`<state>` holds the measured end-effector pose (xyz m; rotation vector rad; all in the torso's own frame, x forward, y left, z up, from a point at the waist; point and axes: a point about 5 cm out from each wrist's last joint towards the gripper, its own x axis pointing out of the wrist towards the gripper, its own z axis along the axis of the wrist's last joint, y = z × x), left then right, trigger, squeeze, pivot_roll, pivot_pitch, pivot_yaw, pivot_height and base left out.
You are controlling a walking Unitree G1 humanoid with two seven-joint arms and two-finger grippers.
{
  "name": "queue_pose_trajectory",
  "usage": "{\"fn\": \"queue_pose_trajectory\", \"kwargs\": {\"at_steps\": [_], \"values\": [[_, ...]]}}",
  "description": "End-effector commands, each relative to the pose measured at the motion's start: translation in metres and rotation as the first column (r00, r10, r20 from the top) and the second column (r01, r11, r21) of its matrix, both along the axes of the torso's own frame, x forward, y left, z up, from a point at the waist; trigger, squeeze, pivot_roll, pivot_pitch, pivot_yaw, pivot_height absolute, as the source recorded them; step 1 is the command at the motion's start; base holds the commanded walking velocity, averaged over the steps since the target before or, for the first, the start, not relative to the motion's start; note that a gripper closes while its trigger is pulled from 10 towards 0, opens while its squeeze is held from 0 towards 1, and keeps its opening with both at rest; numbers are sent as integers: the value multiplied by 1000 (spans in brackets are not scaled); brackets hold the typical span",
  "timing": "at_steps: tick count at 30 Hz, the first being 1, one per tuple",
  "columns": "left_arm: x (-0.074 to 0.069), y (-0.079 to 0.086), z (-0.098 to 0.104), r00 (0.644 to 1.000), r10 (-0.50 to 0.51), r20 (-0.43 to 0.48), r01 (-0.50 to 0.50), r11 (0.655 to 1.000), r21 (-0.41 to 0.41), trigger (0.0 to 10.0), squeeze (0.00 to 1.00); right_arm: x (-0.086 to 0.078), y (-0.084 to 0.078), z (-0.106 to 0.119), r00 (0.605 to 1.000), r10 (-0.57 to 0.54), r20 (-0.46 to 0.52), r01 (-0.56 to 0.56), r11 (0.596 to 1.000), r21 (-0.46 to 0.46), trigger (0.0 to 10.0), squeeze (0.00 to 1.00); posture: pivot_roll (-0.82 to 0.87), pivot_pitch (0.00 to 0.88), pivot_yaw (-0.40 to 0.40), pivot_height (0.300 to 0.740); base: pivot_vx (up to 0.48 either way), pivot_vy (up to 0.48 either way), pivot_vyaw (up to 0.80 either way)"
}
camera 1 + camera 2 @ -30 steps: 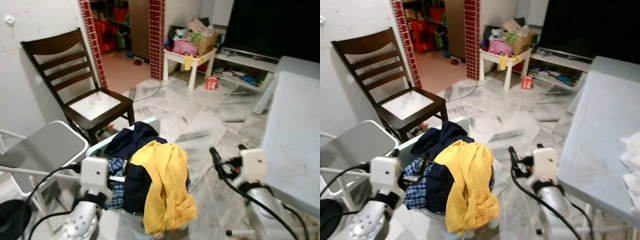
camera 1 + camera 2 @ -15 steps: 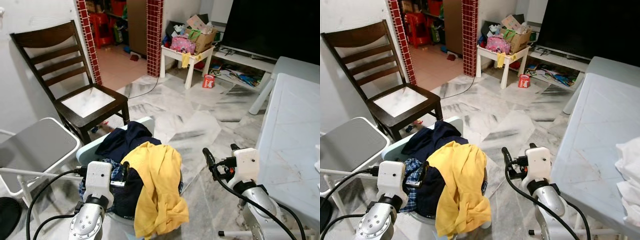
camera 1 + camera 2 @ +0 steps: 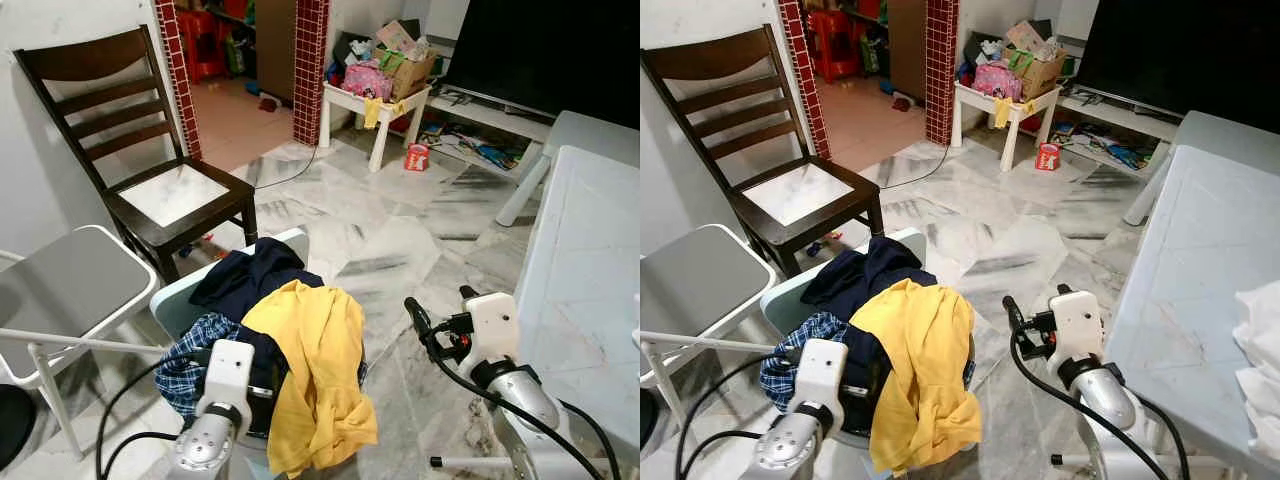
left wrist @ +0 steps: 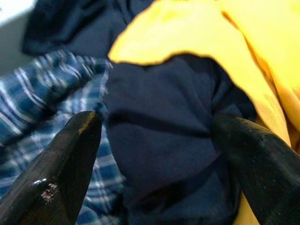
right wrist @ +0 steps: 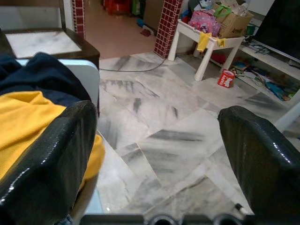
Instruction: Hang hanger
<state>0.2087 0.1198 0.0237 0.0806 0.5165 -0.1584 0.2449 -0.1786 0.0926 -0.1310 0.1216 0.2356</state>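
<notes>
No hanger can be made out. A pale laundry basket [image 3: 176,297] stands on the floor just before me, heaped with a yellow garment [image 3: 315,370], a navy garment [image 3: 250,280] and a blue plaid shirt [image 3: 190,358]. My left gripper [image 4: 157,123] is open, low over the heap, its fingers [image 4: 70,154] spread either side of a fold of navy cloth beside the yellow edge. My right gripper [image 3: 440,305] is open and holds nothing, hovering over the marble floor to the right of the basket.
A dark wooden chair [image 3: 150,170] stands at the back left and a grey folding seat [image 3: 70,290] at my left. A white table [image 3: 590,280] runs along the right, with white cloth [image 3: 1260,340] on it. A cluttered small white table [image 3: 375,95] and a red can [image 3: 418,157] stand far back.
My left arm has swung right, from the basket's left edge to over the navy cloth. The view has shifted a little. The right gripper stays much where it was.
</notes>
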Motion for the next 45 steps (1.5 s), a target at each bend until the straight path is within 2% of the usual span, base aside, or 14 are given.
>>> {"fn": "queue_pose_trajectory", "kwargs": {"at_steps": [1,4,6,7,8,13,26,32,33,37,39,45], "values": [[-5,-3,-7,999,-20,-46,20,1000,8,10000,0,-1,-2,4,1000,7,6,-7,1000,-15,10000,0,-29,5,-94,740,0,0,0],[-12,-6,-13,997,-22,-80,22,1000,-3,10000,0,-3,-6,5,1000,10,-1,-10,999,-33,10000,0,-38,12,-98,740,0,0,0],[-14,-6,-14,995,-6,-96,4,1000,-16,6000,0,-3,-7,5,1000,10,-3,-10,999,-38,10000,0,-38,13,-99,740,0,0,0],[-15,-6,-14,995,-7,-99,5,1000,-17,1529,0,-3,-7,6,1000,10,-4,-10,999,-39,10000,0,-38,13,-99,740,0,0,0],[-16,-4,-15,994,-1,-108,-1,1000,-16,0,0,-2,-7,5,1000,10,-5,-10,999,-40,10000,0,-38,13,-99,740,0,0,0],[-21,1,-22,987,25,-157,-31,999,-35,0,0,-1,-4,5,1000,14,-8,-14,999,-40,10000,0,-32,8,-95,740,0,0,0],[-23,16,-24,980,80,-180,-79,997,14,0,0,-1,0,1,1000,20,-19,-21,999,-36,10000,0,-18,10,-87,740,0,0,0],[-23,21,-22,981,90,-174,-87,996,25,0,0,-9,14,-9,973,203,-109,-204,979,5,10000,0,-4,4,-80,740,0,0,0],[-22,22,-21,982,97,-164,-94,995,28,0,0,-13,15,-13,960,247,-131,-248,969,11,10000,0,0,1,-76,740,0,0,0],[-17,27,-13,985,127,-120,-124,992,36,0,0,-15,11,-15,945,287,-157,-291,957,0,10000,0,4,0,-72,740,0,0,0],[-12,31,-6,985,150,-86,-146,988,49,0,0,-13,7,-17,941,292,-173,-298,954,-11,10000,0,5,0,-69,740,0,0,0],[-9,41,5,982,187,-39,-184,980,78,0,0,-5,8,-17,941,297,-161,-306,952,-32,10000,0,15,0,-60,740,0,0,0]]}}
